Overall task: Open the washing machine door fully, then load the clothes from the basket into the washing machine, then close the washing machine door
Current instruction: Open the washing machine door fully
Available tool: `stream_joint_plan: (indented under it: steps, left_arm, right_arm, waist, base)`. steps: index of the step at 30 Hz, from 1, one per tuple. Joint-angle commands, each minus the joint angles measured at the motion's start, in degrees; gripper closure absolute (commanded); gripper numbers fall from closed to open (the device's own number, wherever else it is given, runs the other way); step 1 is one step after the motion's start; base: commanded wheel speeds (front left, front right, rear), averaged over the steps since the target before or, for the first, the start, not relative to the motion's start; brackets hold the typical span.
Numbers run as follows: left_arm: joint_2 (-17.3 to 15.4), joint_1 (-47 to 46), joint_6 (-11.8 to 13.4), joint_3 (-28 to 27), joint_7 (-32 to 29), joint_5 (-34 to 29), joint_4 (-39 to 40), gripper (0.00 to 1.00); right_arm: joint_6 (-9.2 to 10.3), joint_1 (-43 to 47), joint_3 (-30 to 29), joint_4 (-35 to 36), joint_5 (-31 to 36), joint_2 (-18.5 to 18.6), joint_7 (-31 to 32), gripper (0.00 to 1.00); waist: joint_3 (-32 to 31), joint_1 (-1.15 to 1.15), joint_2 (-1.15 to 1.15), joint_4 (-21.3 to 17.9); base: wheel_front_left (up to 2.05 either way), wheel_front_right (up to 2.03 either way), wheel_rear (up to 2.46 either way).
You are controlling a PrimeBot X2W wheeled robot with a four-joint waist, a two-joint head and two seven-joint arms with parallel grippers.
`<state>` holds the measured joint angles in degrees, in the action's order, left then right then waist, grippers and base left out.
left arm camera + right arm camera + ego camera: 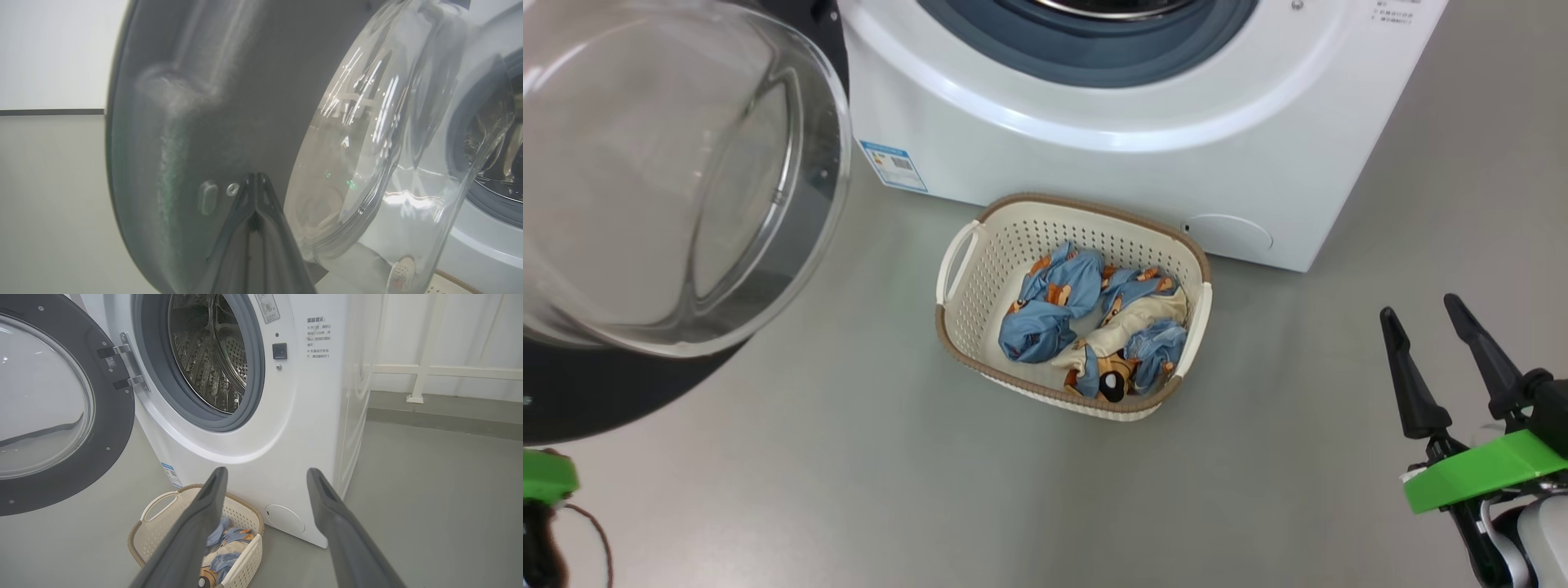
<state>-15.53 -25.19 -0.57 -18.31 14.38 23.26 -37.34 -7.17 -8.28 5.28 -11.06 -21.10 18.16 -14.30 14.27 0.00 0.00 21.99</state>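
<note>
White washing machine [1094, 155] across top of head view, steel drum [212, 355] uncovered. Washing machine door [645, 188] swung wide at left, clear bowl bulging. Cream basket [988, 278] on grey floor [849, 457] just before machine, holding bear-print clothes [1045, 314]. Right pincer [1421, 309] low at right, spread open and empty, well apart from basket. Left pincer [255, 179] pinched closed, tips close against door's dark inner rim beside a screw [233, 188]. Blue label sticker [894, 166] on machine front, print too small to read. Chinese notice [318, 339] right of drum.
</note>
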Motion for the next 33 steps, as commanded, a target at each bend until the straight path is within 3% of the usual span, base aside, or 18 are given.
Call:
stream_joint_plan:
  steps: [1,17,33]
  left_arm:
    - [-4.43,-2.37,-0.29,-3.69,0.62,-0.89,-0.16,1.00]
    - [-6.78,-8.26,-2.43,-11.84,0.62,-6.90,-6.72,1.00]
    - [-6.28,-12.18,-1.01,-17.40,0.62,-12.57,-8.00,1.00]
  right_arm:
    - [-0.32,-1.46,1.09,1.48,0.37,1.26,-0.70,0.00]
    - [-0.32,-3.28,0.67,2.24,0.50,2.37,-0.70,0.00]
    - [-0.32,-4.87,0.97,2.69,0.56,3.19,-0.70,0.00]
  waist:
    - [1.36,0.00,0.00,-0.43]
    - [5.23,0.00,0.00,-1.07]
    - [8.38,0.00,0.00,-1.83]
  base:
    - [0.00,0.00,0.00]
    - [0.00,0.00,0.00]
    - [0.00,0.00,0.00]
